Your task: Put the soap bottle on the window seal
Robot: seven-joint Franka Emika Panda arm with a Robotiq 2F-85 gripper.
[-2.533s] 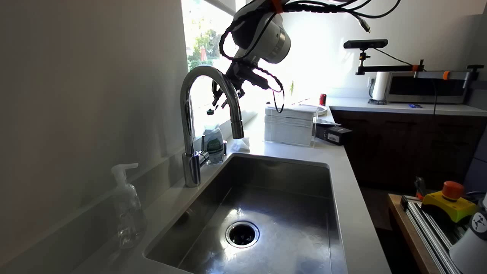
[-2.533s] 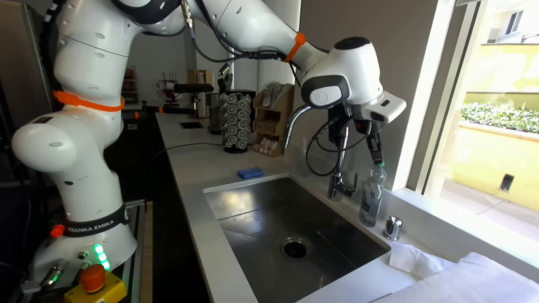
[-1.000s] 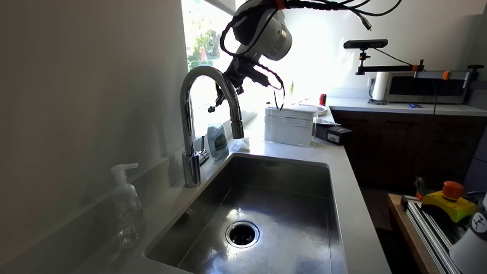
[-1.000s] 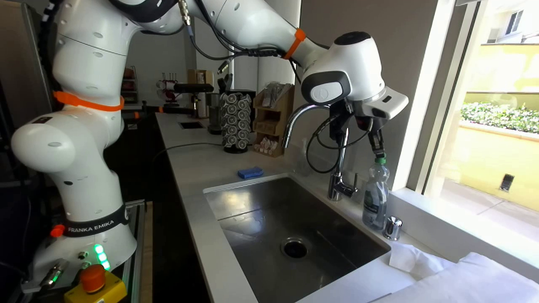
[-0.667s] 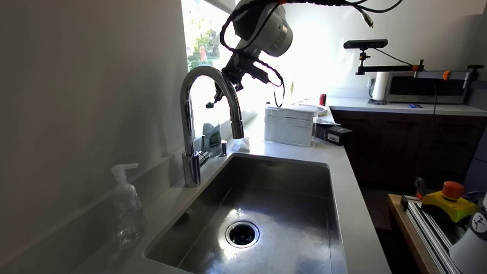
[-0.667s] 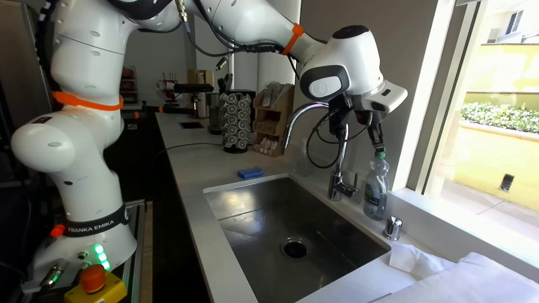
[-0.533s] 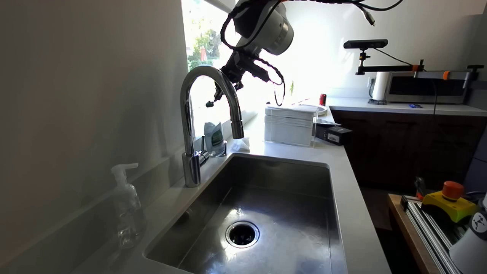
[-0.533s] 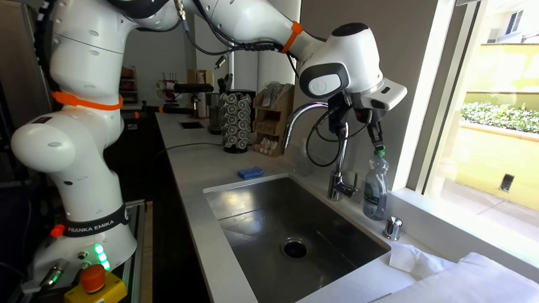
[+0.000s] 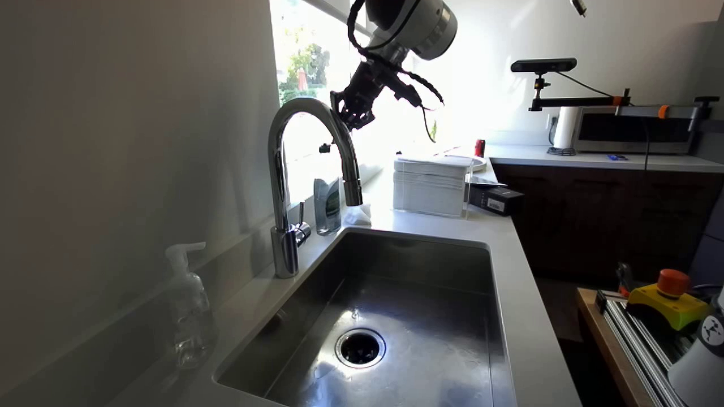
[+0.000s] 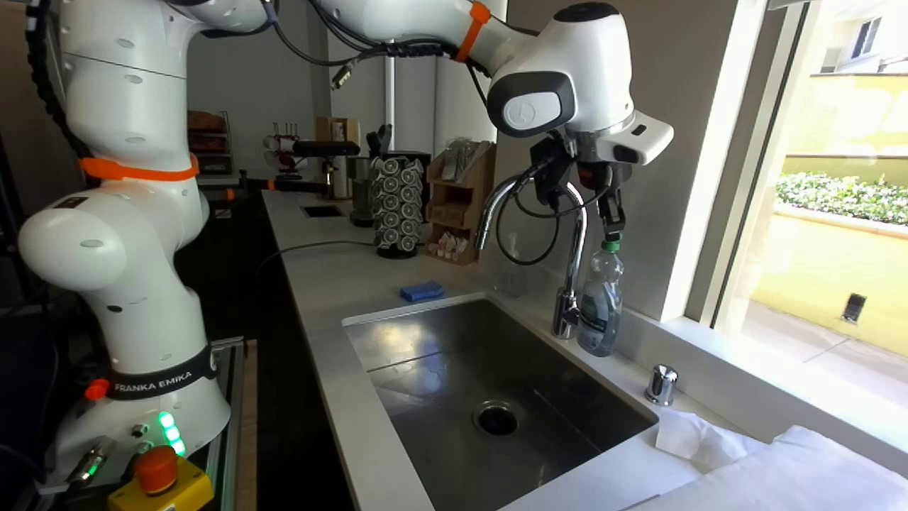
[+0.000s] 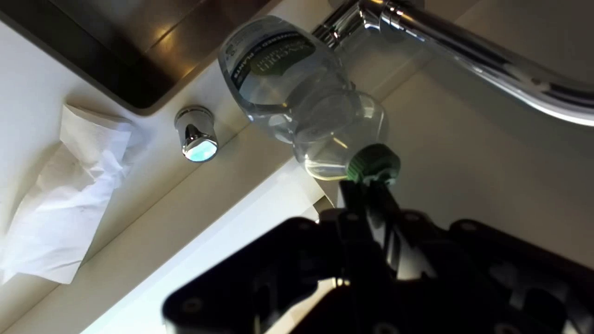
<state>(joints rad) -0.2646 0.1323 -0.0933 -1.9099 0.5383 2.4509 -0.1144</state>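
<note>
The gripper (image 11: 363, 185) has its fingers nearly together and pinches the soap bottle (image 10: 601, 305) by the green cap (image 11: 373, 162). The bottle is behind the sink (image 10: 454, 397), close beside the tap (image 10: 576, 259); whether it touches the tap, or its base the counter (image 10: 340, 277), I cannot tell. In both exterior views it looks about upright. The window ledge (image 10: 766, 367) is higher than the counter and to the side of the bottle, so the step in hand, as I judge it, is to lift and carry.

It is good to raise the bottle first, until the base is above the front edge of the ledge, and only then go sideways, away from the tap and past the chrome knob (image 10: 661, 385). Because the hold is only on the cap, the body can probably swing, so one should move slowly and wait until it hangs quiet. Then lower it softly, with the whole base on the ledge, and let go only when it stands without leaning.
</note>
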